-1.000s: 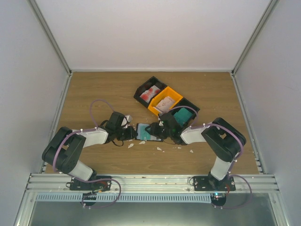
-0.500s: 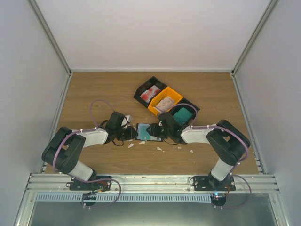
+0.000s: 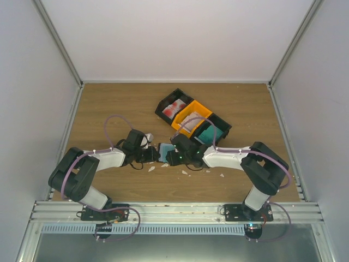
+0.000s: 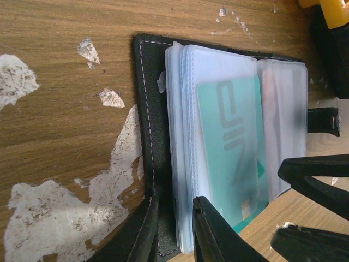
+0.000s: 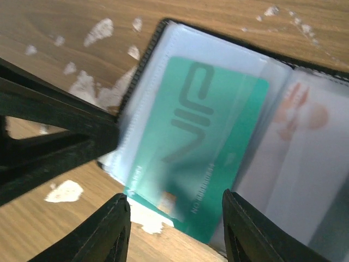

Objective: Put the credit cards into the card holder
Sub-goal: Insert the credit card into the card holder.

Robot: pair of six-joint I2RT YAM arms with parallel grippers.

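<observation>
The left gripper (image 4: 175,234) is pinching the near corner of the open holder (image 4: 146,109), one finger on the black cover and one on the stack of clear sleeves, pinning it flat. The teal card (image 4: 229,158) is lying just beyond those fingers, most of it inside the top sleeve, with its end poking out past the holder's edge.

Over the last second the right gripper (image 5: 174,229) has been reaching across toward the left one, so it is now hanging right over the holder, and its fingers have been spreading. They are now standing apart on either side of the card's free end, and no pinch is showing.

That suggests the card is being let go, nearly seated. It probably needs a last nudge inward. More cards (image 3: 173,107) are waiting in the bins (image 3: 205,112) beyond the right gripper.
</observation>
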